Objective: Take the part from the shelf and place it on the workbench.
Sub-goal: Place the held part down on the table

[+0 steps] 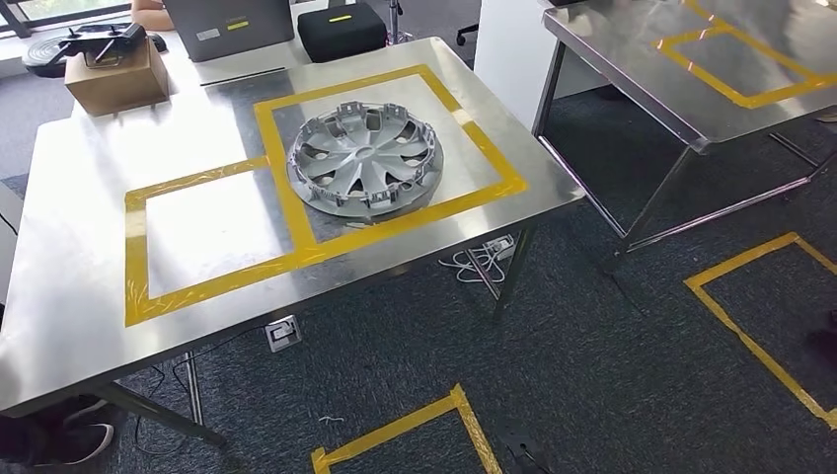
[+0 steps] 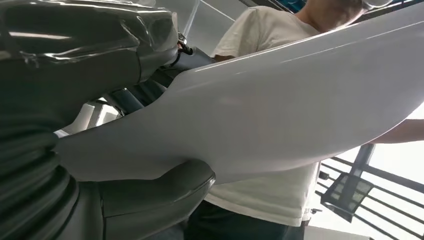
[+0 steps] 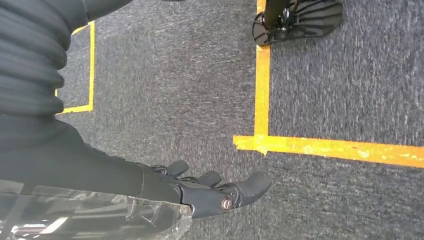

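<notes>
Steel workbench (image 1: 89, 296) below you carries a silver wheel cover (image 1: 364, 158) inside its larger yellow-taped square (image 1: 395, 79), with a cardboard box (image 1: 115, 77) and a black case (image 1: 341, 30) beyond it. Your left hand (image 2: 125, 100) grips a big glossy white panel (image 2: 280, 115), its thumb (image 2: 150, 195) beneath, and a person (image 2: 265, 195) stands just behind the panel. Your right hand (image 3: 200, 190) hangs over grey carpet (image 3: 175, 75), fingers apart, holding nothing.

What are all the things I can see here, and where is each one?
Hubcap: one, silver, inside the taped square on the near steel table.
White panel: one, glossy, held by the left hand.
Cardboard box: one, brown, table's far corner.
Black case: one, behind the table.
Second steel table: one, to the right.
Yellow tape: lines on the grey carpet.
Person: one, white shirt, behind the panel.
Left hand: gripping the panel.
Right hand: empty, fingers extended, above the carpet.
</notes>
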Robot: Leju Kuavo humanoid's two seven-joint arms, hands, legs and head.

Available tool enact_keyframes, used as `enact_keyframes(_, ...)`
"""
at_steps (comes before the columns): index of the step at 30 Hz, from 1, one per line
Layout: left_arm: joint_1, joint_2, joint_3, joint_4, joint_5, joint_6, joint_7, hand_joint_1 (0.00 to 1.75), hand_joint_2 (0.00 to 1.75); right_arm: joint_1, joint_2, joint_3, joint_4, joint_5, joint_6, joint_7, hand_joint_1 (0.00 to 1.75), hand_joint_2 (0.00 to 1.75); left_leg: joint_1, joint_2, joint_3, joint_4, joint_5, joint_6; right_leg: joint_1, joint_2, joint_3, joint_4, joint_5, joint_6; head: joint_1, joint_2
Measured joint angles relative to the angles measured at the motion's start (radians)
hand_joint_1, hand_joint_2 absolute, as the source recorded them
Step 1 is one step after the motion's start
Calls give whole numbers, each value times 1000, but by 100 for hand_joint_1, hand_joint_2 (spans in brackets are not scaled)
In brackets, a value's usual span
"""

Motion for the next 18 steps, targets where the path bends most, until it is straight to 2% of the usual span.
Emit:
enact_keyframes(1, -14, 8, -2, 16, -9, -19, 0, 175, 175, -2, 0, 2, 0, 0, 4, 2, 0, 175, -2, 0, 29, -57, 18, 5, 3, 0, -1, 1, 1, 2, 0, 0)
enact_keyframes(2, -26, 16, -4, 33, -17, -35, 0, 175, 175, -4, -1, 4, 0, 1, 6, 5, 0, 175, -4, 0, 44, -87, 25, 9, 5, 0, -3, 1, 3, 6, 0, 0)
enact_keyframes(4, -49, 31, -12, 69, -32, -58, -2, 175, 175, -6, -2, 7, 1, 4, 9, 10, 0, 175, -8, 0, 43, -96, 27, 18, 7, -1, -8, 0, 6, 16, 0, 0)
enact_keyframes(6, -76, 43, -27, 101, -46, -69, -9, 175, 175, -8, -4, 11, 1, 11, 10, 10, 0, 175, -5, 1, 42, -101, 34, 30, 5, -1, -21, 19, -4, 23, 0, 0)
enact_keyframes(7, -95, 46, -37, 115, -54, -74, -14, 175, 175, -12, -6, 13, 1, 16, 8, 8, 0, 175, -3, 1, 41, -105, 38, 36, 4, -1, -40, 56, -22, 22, 0, 0)
enact_keyframes(8, -115, 47, -50, 129, -63, -79, -19, 175, 175, -18, -8, 17, 0, 24, 5, 6, 0, 175, -2, 1, 39, -106, 42, 41, 3, -2, -72, 117, -49, 18, 1, 0)
enact_keyframes(10, -155, 44, -80, 158, -80, -95, -23, 175, 175, -38, -13, 26, -1, 40, 1, 8, 0, 175, -4, 1, 33, -106, 44, 46, 2, -2, -148, 268, -103, 15, 1, 0)
enact_keyframes(11, -169, 41, -96, 168, -86, -103, -18, 175, 175, -49, -15, 30, -2, 46, 1, 14, 0, 175, -6, 1, 32, -106, 45, 47, 2, -2, -173, 316, -115, 18, 1, 0)
enact_keyframes(12, -177, 39, -109, 175, -93, -110, -9, 175, 175, -57, -17, 33, -3, 53, 2, 21, 0, 175, -8, 1, 33, -106, 45, 47, 2, -2, -177, 323, -110, 24, 1, 0)
enact_keyframes(13, -180, 38, -118, 179, -97, -113, 3, 175, 175, -62, -20, 37, -4, 61, 3, 27, 0, 175, -9, 1, 34, -105, 44, 46, 2, -2, -159, 285, -90, 32, 1, 0)
enact_keyframes(15, -181, 37, -127, 181, -88, -109, 29, 175, 175, -66, -30, 47, -7, 79, 3, 35, 0, 175, -11, 1, 37, -102, 40, 41, 3, -3, -85, 130, -31, 43, 1, 0)
enact_keyframes(16, -184, 35, -125, 185, -64, -98, 42, 175, 175, -67, -35, 52, -7, 85, 2, 39, 0, 175, -14, 0, 36, -99, 38, 37, 4, -3, -53, 64, -8, 42, 1, 0)
enact_keyframes(17, -190, 32, -117, 195, -26, -79, 52, 175, 175, -67, -40, 55, -7, 89, 2, 44, 0, 175, -16, -1, 33, -97, 36, 34, 6, -3, -34, 24, 5, 38, 0, 0)
enact_keyframes(18, -202, 27, -105, 214, 23, -53, 56, 175, 175, -69, -44, 57, -7, 90, 2, 48, 0, 175, -17, -1, 31, -95, 36, 30, 8, -3, -28, 10, 9, 31, 0, 0)
